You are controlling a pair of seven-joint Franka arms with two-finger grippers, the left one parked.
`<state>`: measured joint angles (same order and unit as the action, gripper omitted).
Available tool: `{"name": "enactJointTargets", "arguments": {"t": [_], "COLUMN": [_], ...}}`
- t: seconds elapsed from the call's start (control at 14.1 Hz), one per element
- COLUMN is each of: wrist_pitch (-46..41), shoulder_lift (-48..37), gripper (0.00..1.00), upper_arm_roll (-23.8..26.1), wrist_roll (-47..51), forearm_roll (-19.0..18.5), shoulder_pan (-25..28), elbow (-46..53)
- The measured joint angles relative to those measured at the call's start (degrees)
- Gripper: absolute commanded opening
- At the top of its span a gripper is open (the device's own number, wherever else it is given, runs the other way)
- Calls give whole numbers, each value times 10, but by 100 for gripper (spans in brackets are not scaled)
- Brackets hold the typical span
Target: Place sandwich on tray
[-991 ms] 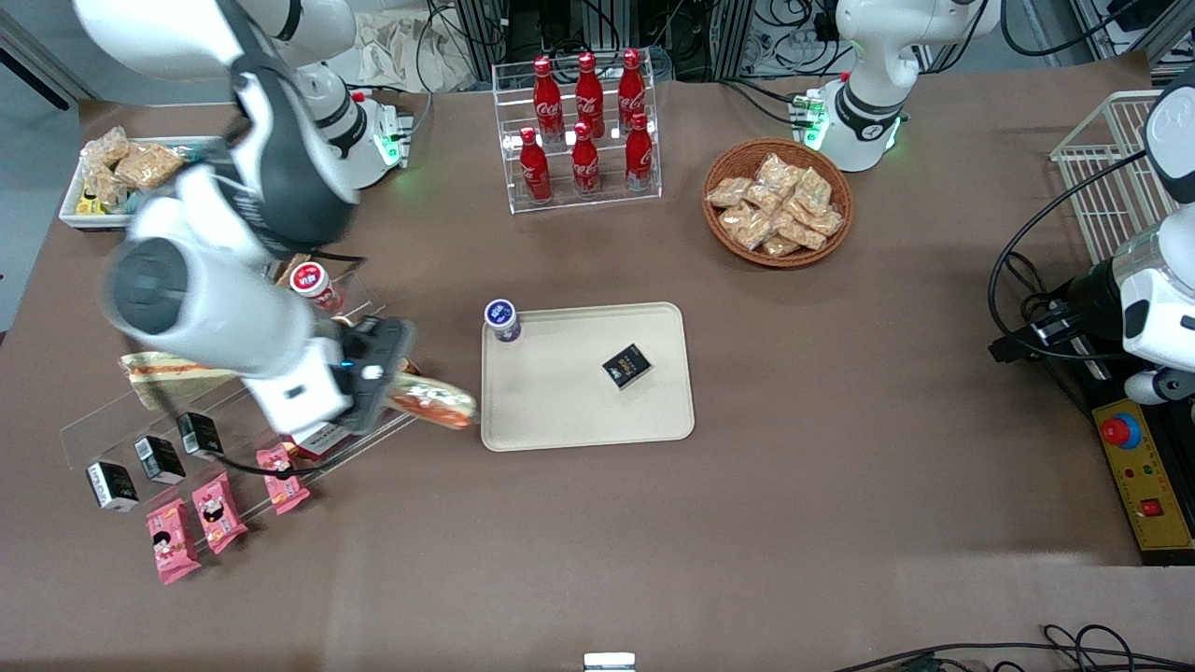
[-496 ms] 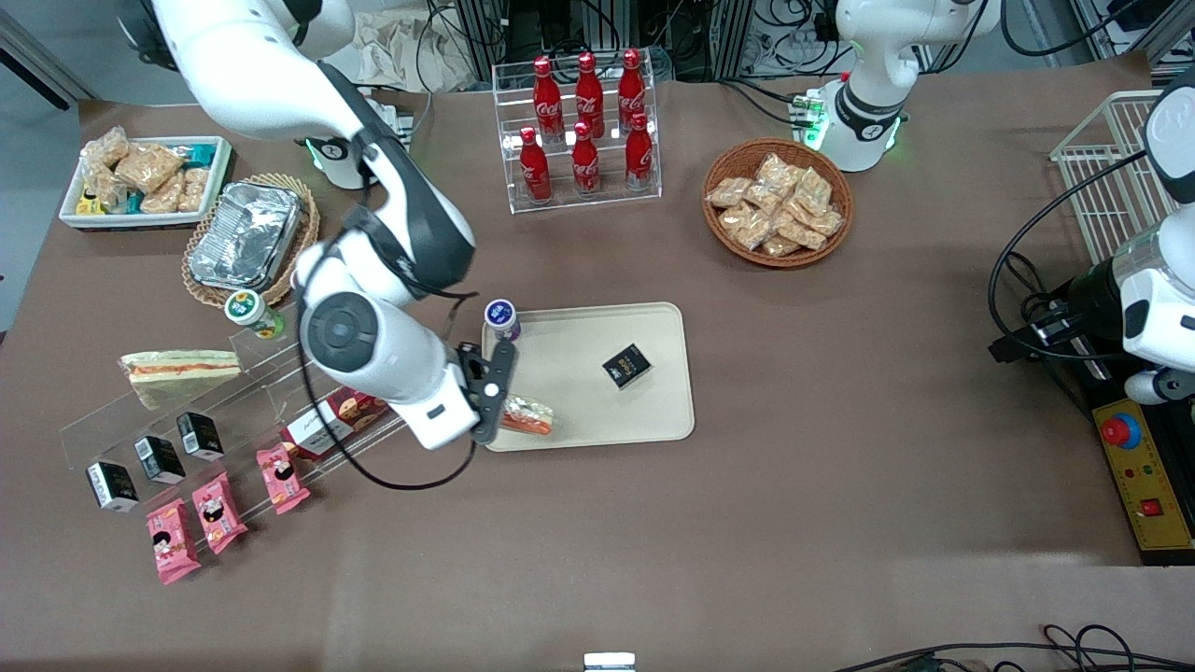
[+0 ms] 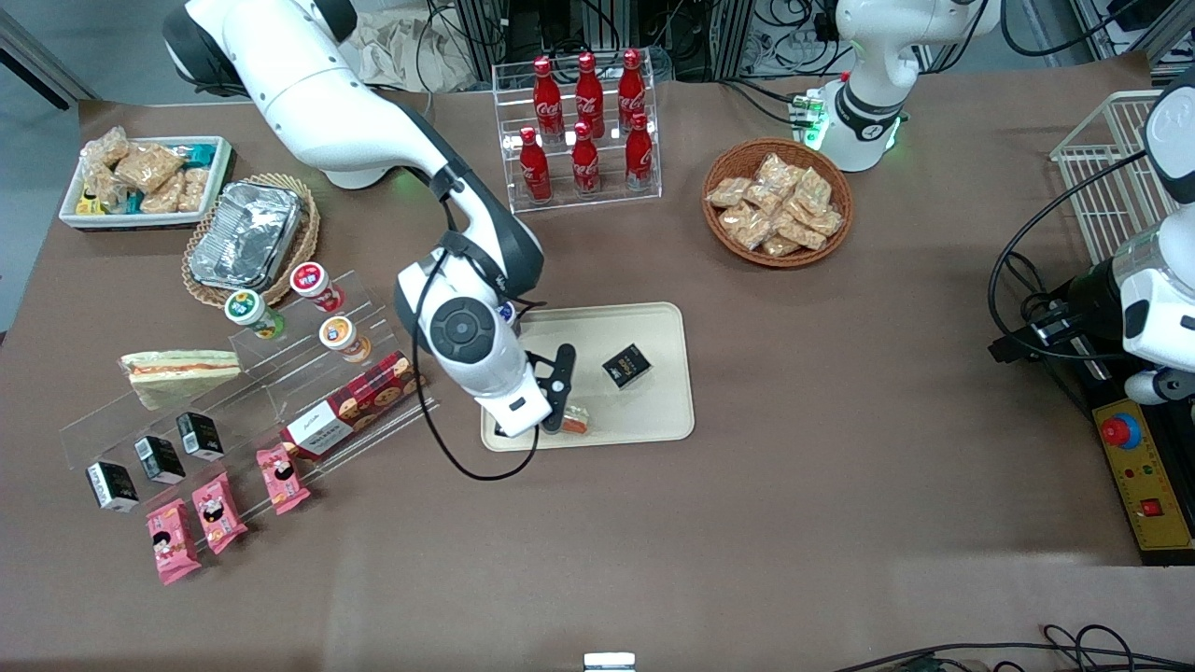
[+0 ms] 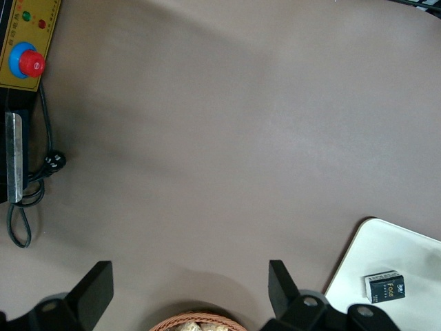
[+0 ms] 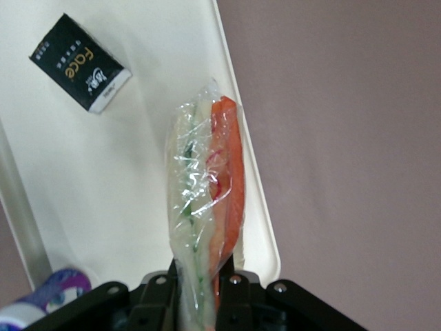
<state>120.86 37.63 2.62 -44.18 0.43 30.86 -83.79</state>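
Observation:
My right gripper is shut on the sandwich, a wrapped wedge with orange and green filling, and holds it over the cream-beige tray near the tray's edge closest to the front camera. In the right wrist view the sandwich hangs edge-on between my fingers above the tray, close to its rim. A small black box lies on the tray, also seen in the right wrist view. A similar wrapped wedge lies on the clear shelf toward the working arm's end.
A purple-capped bottle stands at the tray's corner, mostly hidden by my arm in the front view. A clear stepped shelf holds small boxes, cups and a biscuit pack. A cola rack, a snack basket and a foil tray stand farther from the front camera.
My gripper has carried the sandwich from beside the clear shelf to over the tray, moving toward the parked arm's end. The arm has swung away from the shelf, uncovering the cups and foil tray.

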Motion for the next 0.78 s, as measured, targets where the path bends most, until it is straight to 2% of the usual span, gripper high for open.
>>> {"name": "enactJointTargets", "arguments": {"t": [0.07,0.14,0.21,0.28,0.35,0.42,0.5,0.78], "wrist_pitch": [11,21,27,32,34,34,35,36], "shoulder_lift": [3,6,8,9,9,9,9,8], "gripper": [26,34,51,61,83,85,100,100], "upper_arm_roll": [0,0,0,0,0,0,0,-2], "wrist_roll": [2,3,3,5,13,25,36,54], "forearm_roll": [0,0,-1,-1,-1,-1,-1,-1], "shoulder_pan": [4,7,9,10,10,10,11,13], "elbow": [-5,-9,-12,-14,-16,-16,-16,-16]}}
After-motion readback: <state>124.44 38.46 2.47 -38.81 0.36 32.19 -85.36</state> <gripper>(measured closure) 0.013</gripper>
